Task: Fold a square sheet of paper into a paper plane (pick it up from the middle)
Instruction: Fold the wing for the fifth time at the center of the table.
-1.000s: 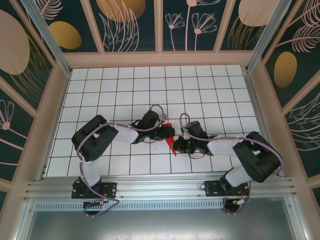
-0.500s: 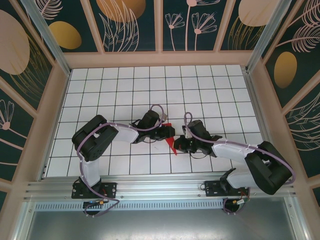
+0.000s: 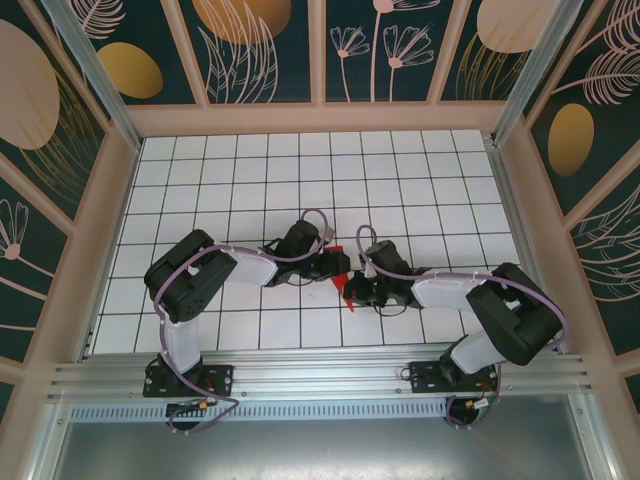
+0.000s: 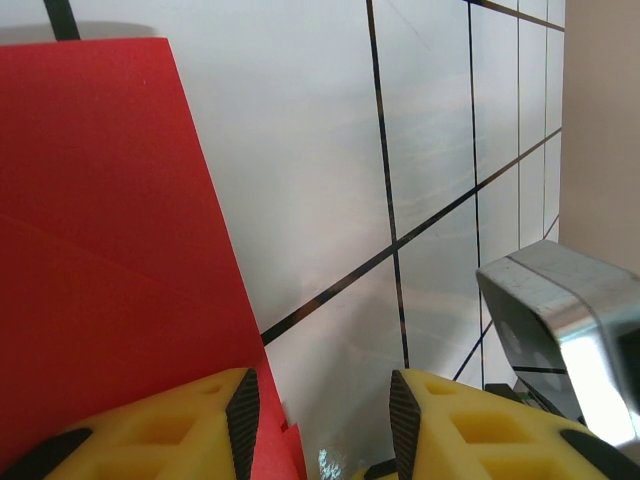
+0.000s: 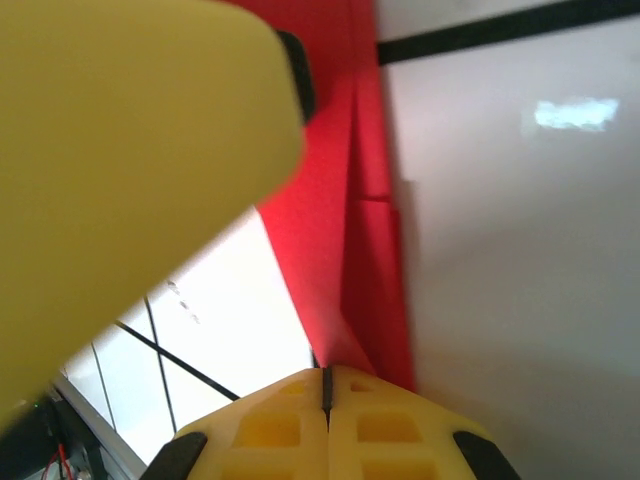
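The sheet of paper (image 3: pixel 344 283), folded down to a creased red wedge, lies on the counter (image 3: pixel 300 170) near its near edge, between the two arms.

The left tool (image 4: pixel 320 420) stands with its jaws apart. One finger rests over the edge of the red paper and bare counter shows in the gap, so nothing is gripped between them. The right tool (image 5: pixel 325 395) is closed, its fingers meeting on a tight seam. Its tips sit right where a raised fold of the paper runs in. Whether the fold is actually pinched or only touched, I cannot tell.

The main risk is slippage. If only one finger of the left tool holds the wedge down, a sideways pull or push from the right tool could drag the whole piece, and the next crease would land off the centre line.

Tearing is the second risk. Thin paper pulled against a pinned corner may rip at the fold.

The two tools are also very close together, so a small misjudged move could knock them into each other and crumple the paper.
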Available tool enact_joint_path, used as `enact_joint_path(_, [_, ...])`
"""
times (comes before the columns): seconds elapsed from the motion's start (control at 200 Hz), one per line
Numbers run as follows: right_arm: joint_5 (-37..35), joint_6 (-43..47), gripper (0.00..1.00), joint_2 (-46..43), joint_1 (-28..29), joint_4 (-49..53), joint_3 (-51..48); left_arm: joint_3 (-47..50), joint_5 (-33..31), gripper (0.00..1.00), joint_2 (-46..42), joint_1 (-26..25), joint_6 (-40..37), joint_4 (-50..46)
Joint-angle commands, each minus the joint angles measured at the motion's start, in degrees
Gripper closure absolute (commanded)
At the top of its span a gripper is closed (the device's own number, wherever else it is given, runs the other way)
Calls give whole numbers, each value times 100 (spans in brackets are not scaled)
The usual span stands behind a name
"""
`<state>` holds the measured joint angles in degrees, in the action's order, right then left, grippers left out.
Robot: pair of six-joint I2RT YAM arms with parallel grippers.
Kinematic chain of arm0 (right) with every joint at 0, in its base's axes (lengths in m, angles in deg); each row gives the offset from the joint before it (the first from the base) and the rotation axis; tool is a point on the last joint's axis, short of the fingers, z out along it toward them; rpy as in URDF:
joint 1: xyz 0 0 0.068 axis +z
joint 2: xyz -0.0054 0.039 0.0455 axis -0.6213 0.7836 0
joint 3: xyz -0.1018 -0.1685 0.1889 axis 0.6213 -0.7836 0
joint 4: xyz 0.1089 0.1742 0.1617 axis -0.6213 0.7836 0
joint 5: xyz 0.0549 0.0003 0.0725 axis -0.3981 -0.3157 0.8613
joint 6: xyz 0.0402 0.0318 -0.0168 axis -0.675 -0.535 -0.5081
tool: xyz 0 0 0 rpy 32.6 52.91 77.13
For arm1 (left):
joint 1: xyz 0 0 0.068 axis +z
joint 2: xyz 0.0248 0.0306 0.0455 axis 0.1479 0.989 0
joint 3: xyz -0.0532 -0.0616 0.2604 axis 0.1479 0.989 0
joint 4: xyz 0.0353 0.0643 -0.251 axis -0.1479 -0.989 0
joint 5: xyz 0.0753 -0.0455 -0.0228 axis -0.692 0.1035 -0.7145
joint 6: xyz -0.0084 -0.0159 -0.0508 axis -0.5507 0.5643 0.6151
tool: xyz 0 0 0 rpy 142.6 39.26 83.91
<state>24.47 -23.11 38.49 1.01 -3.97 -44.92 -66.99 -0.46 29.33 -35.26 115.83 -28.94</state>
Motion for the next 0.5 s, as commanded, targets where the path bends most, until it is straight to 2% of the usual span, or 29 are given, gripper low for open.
enact_joint_path(0.0, [-50, 116, 98, 24, -61, 187, -365, 100, -314, 58, 274, 44, -179, -576])
enact_joint_path(0.495, [498, 314, 99, -531, -119, 228, -803, 39, -382, 59, 362, 44, -207, -694])
